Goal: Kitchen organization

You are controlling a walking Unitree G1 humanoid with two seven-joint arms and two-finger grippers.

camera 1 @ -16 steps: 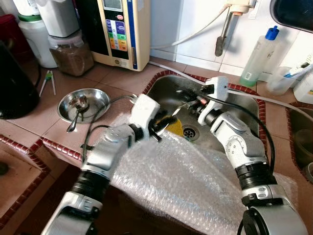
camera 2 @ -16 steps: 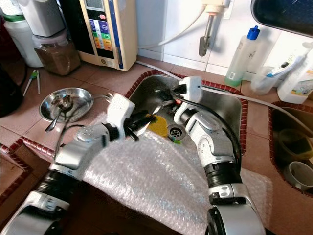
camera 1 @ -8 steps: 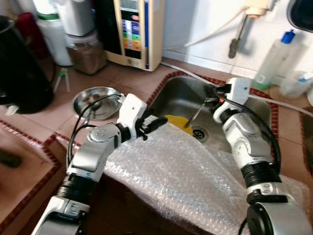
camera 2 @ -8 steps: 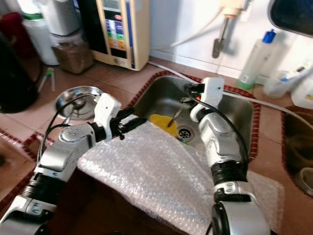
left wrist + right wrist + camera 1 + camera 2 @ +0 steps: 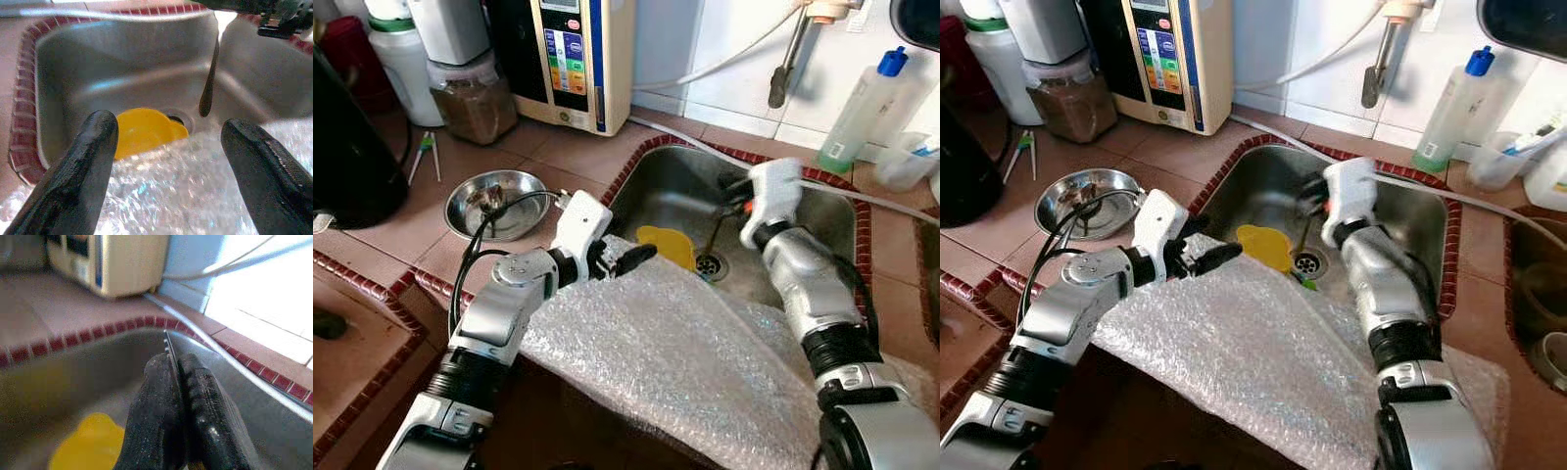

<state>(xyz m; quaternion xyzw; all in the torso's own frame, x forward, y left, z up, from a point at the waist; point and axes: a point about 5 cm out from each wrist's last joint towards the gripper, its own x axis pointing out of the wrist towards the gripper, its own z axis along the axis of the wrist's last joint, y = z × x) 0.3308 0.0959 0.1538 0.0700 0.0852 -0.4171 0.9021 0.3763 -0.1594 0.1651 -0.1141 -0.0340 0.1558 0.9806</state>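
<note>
Covering the tiled counter (image 5: 558, 152) edge, bubble wrap (image 5: 685, 362) (translucent) reaches the sink (image 5: 680, 196).

Head eyes look down on sink (image 5: 822, 211); wrist cams close (shared).

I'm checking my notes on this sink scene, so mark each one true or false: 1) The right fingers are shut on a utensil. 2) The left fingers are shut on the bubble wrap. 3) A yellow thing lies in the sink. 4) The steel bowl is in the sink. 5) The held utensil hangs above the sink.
1) True: the right gripper is shut on a thin metal utensil.
2) False: the left gripper is open, over the bubble wrap.
3) True: a yellow thing lies near the drain.
4) False: the steel bowl sits on the counter, left of the sink.
5) True.
</note>
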